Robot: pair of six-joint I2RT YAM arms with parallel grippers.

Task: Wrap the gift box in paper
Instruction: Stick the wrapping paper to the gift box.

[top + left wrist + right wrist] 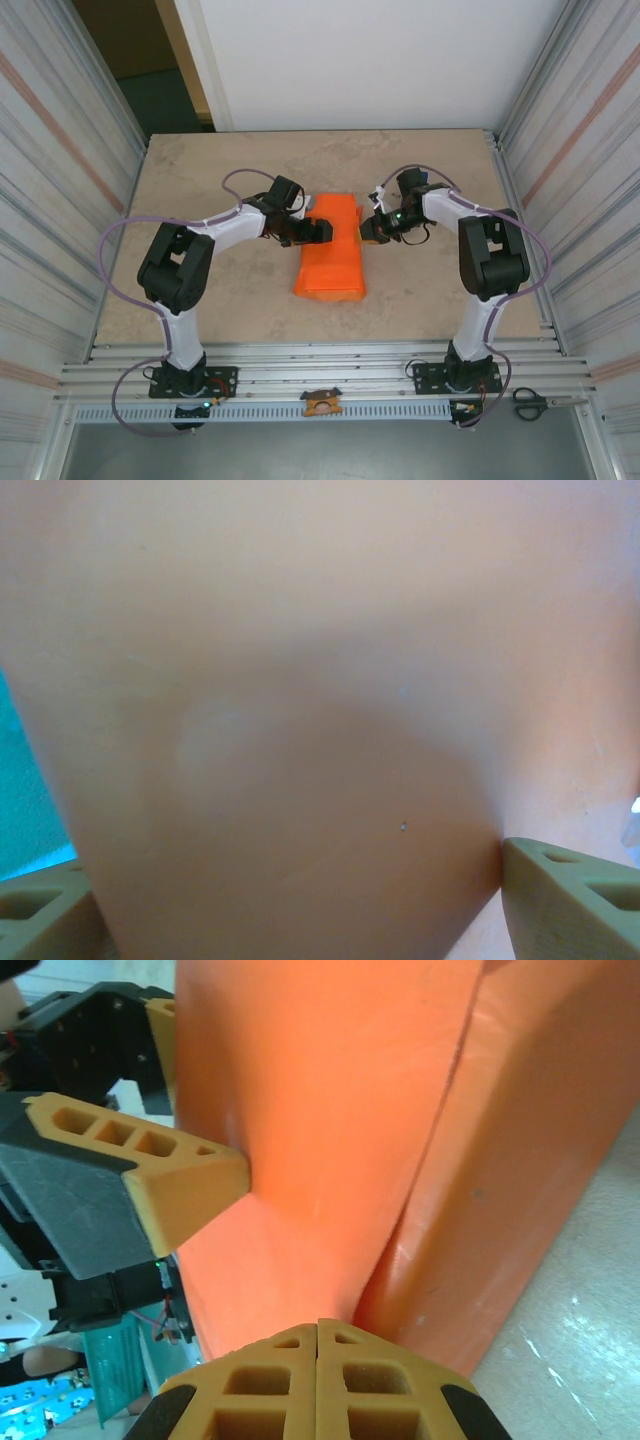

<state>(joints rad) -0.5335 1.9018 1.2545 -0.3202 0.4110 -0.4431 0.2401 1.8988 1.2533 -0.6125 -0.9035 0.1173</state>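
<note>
The orange paper [330, 255] lies folded into a long bundle in the middle of the table; the gift box is hidden inside it. My left gripper [318, 230] is at the bundle's left edge and stands open wide. The paper [300, 680] runs between its fingers [570, 900], and one fingertip [190, 1175] touches the top flap. My right gripper [370, 228] is at the bundle's right edge. It is shut with thin paper pinched between its fingers, and its closed tips [318, 1328] press against the seam where one paper flap [320, 1110] overlaps the other.
Black-handled scissors [530, 403] lie on the front rail at the right, and a small brown holder [321, 403] sits on the rail's middle. Corrugated walls close in both sides. The bare tan tabletop [200, 180] surrounds the bundle.
</note>
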